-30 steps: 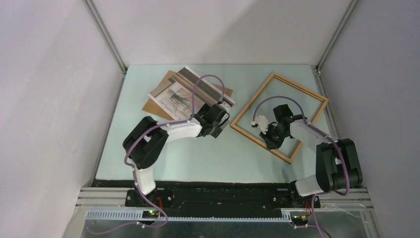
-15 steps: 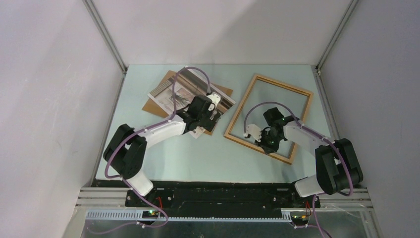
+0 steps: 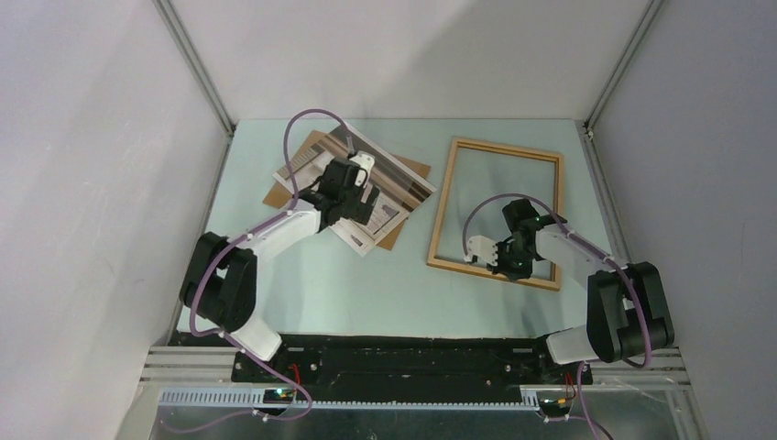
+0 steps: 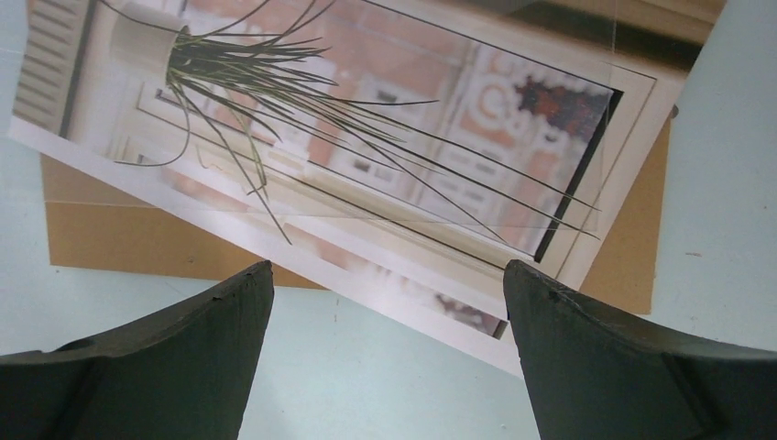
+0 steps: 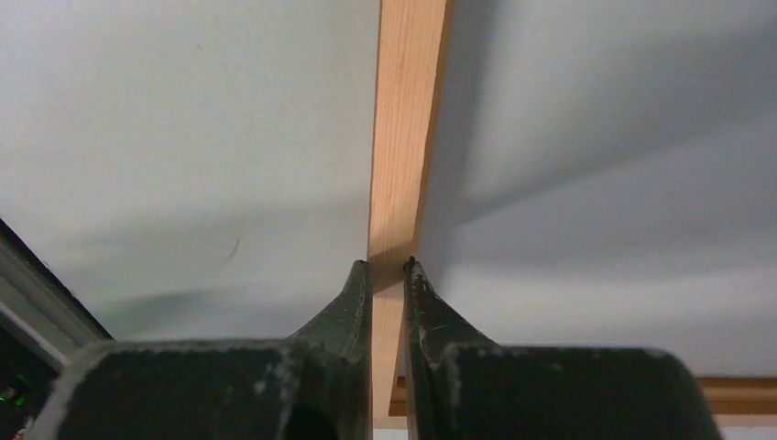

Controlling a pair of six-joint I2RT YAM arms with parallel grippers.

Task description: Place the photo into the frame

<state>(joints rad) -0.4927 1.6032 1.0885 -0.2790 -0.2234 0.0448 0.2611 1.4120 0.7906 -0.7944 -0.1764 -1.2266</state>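
While the frame (image 3: 441, 206), on the worktop's (image 3: 366, 284) right side, is pinched at its near rail by the right tool (image 5: 387, 266), the left tool (image 4: 387, 268) is held spread above the photo (image 4: 366, 137).

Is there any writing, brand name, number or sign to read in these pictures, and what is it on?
No text can be read in any view.
photo: only a grassy plant by a window, no words.
frame: bare wood, no mark.
brown board: plain.
left arm and right arm: no label large enough to read.
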